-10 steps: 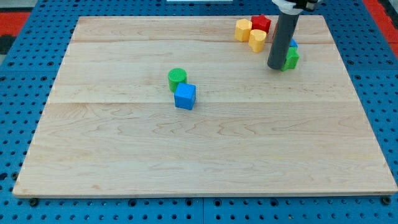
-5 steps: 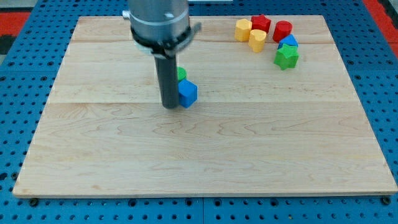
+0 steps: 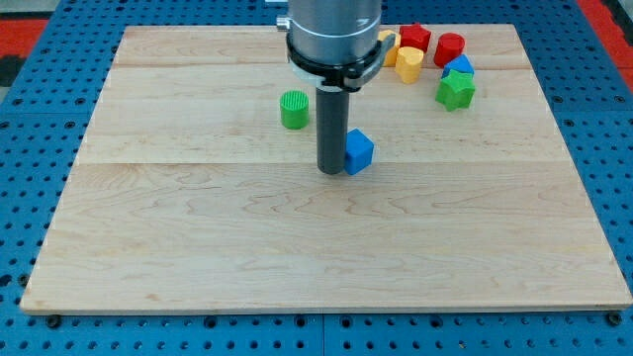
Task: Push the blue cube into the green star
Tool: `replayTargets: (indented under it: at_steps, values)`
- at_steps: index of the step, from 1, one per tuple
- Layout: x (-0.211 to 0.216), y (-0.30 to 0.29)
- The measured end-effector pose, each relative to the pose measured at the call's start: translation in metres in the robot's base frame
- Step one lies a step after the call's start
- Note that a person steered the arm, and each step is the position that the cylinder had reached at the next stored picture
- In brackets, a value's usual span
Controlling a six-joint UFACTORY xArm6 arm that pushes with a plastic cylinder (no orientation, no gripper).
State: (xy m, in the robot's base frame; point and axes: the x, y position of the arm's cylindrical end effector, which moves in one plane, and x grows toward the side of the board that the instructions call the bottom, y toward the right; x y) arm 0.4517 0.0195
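Note:
The blue cube (image 3: pixel 359 151) lies near the middle of the wooden board, turned corner-on. My tip (image 3: pixel 330 170) stands right against its left side, touching it. The green star (image 3: pixel 456 92) lies at the view's upper right, well to the right of and above the cube. The rod and its grey collar hide part of the board above the cube.
A green cylinder (image 3: pixel 294 109) stands to the upper left of my tip. Next to the green star lie a small blue block (image 3: pixel 459 66), a red cylinder (image 3: pixel 449 46), a red star (image 3: pixel 415 38) and a yellow heart (image 3: pixel 408 63); another yellow block is half hidden by the collar.
My tip came from the green star to the blue cube's left side, then pushed the cube to the right, away from the green cylinder. The cube has turned slightly.

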Motion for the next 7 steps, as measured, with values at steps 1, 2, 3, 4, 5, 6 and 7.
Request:
replayTargets:
  at_steps: [1, 2, 3, 4, 5, 6, 7]
  values:
    - [-0.013, 0.020]
    - [-0.033, 0.053]
    - [-0.061, 0.066]
    - [-0.079, 0.085]
    - [-0.057, 0.141]
    - [-0.036, 0.174]
    - [-0.044, 0.183]
